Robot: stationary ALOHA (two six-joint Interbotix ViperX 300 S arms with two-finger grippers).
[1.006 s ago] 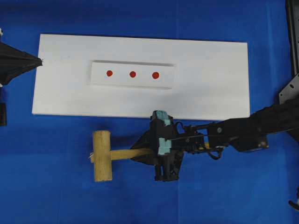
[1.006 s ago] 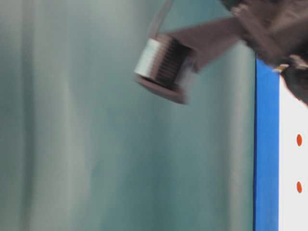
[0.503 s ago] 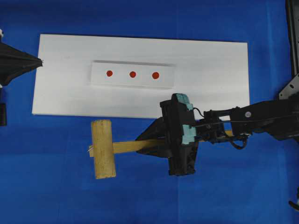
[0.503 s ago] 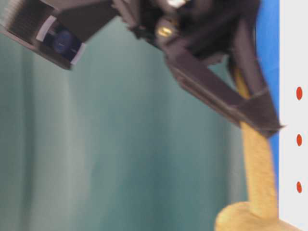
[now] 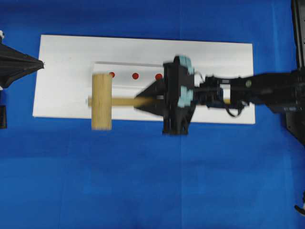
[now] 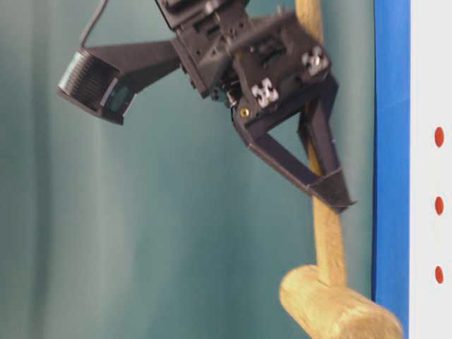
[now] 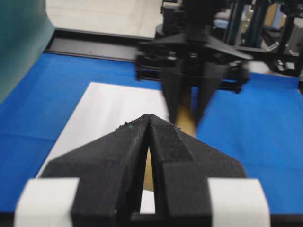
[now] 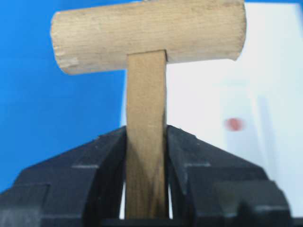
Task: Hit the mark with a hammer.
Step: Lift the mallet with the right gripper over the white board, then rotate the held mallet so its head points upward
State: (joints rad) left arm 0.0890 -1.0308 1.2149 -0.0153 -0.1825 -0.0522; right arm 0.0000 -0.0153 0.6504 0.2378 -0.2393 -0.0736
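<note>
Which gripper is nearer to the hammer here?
Right. The right gripper is shut on the hammer handle, over the white board. The left gripper sits shut at the board's far left edge, apart from the hammer.

Table covering: blue cloth (image 5: 143, 181), spread flat over the whole work surface.
Base board: white rectangular board (image 5: 214, 57), lying flat on the blue cloth, long edges running left to right in the overhead view.
Backdrop: teal-green curtain (image 6: 141, 233), hanging in soft vertical folds, filling most of the table-level view.
Far edge: black rail (image 7: 94, 45), bordering the blue cloth in the left wrist view.
</note>
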